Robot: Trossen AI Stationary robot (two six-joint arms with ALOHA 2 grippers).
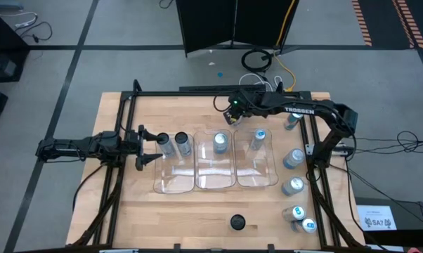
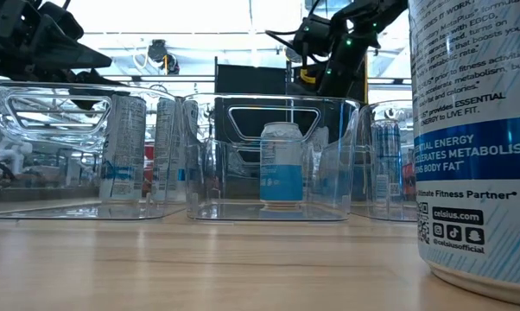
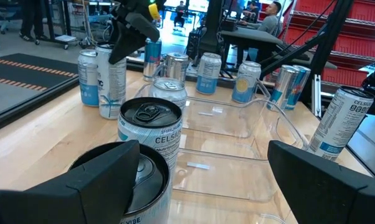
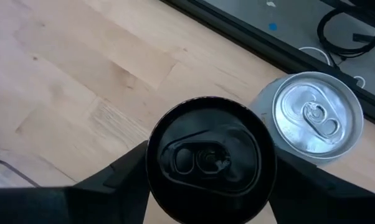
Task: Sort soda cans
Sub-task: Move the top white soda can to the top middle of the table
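The right gripper (image 1: 234, 112), near the tabletop's far edge, has its fingers clamped on a dark-topped can (image 4: 210, 158) seen from above; a silver-topped can (image 4: 316, 118) stands just beside it. A clean carry probably means lifting straight up before moving toward the clear trays (image 1: 215, 181), clearing that neighbour and the tray walls. The left gripper (image 1: 150, 146) waits with fingers apart at the left tray, where two dark-topped cans (image 1: 173, 145) already stand.

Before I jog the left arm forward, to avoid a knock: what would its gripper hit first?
Likely the near dark-topped can, just ahead of the open left gripper; a Celsius can stands behind it. Depth is unclear.
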